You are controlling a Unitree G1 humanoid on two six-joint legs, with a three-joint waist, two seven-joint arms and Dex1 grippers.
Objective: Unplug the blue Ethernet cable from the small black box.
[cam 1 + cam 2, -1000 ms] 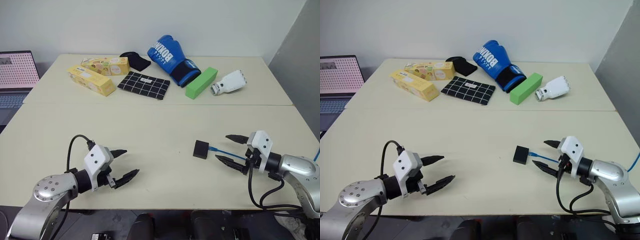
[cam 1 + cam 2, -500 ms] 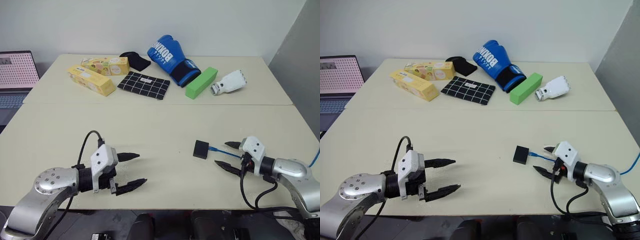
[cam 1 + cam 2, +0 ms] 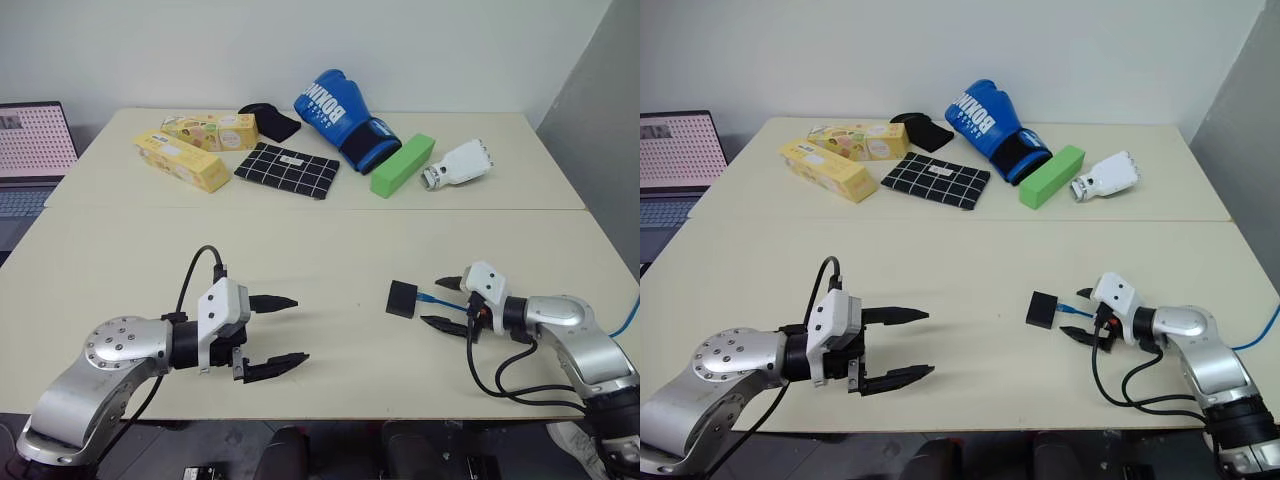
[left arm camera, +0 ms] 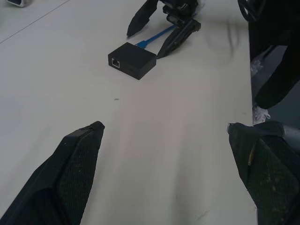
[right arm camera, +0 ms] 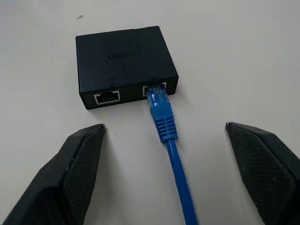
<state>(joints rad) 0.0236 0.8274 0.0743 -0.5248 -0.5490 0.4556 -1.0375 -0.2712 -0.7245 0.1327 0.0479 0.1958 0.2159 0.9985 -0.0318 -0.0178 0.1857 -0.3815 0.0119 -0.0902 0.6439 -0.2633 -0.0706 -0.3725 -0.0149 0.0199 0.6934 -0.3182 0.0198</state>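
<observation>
On the near table half, right of centre: small black box [image 3: 402,298], lying flat, well apart from the clutter at the far edge.
Box sockets: two side by side on the face turned toward the right gripper [image 3: 441,303]; one vacant, the other filled.
Blue Ethernet cable [image 5: 176,165]: plugged into that filled socket, running back from the box between the right gripper's two fingers and off toward the table's right edge.
Plug end: blue moulded boot [image 5: 161,121] just behind the socket, ribbed where it meets the cord; clear tip mostly buried in the box.
Right gripper state: spread apart, straddling the cord without touching it, clasping nothing, tips just short of the box.
Left gripper [image 3: 281,333] state: spread wide, holding nothing, aimed across the bare table [image 3: 330,250] toward the box, well apart from it.
Box handling: probably light, hard plastic with a matte skin; likely to slide along with the cord if pulled unbraced.
Cord handling: thin, limp, smooth; poor place to pull, apt to slip or strain the joint.
Best hold on cable: the stiff ribbed boot, pinched close to the socket, release tab pressed if reachable; tab side not discernible.
Best hold on box: across its two plain side walls, away from the socket face.
Risk: box dragged or tipped rather than plug freed.
</observation>
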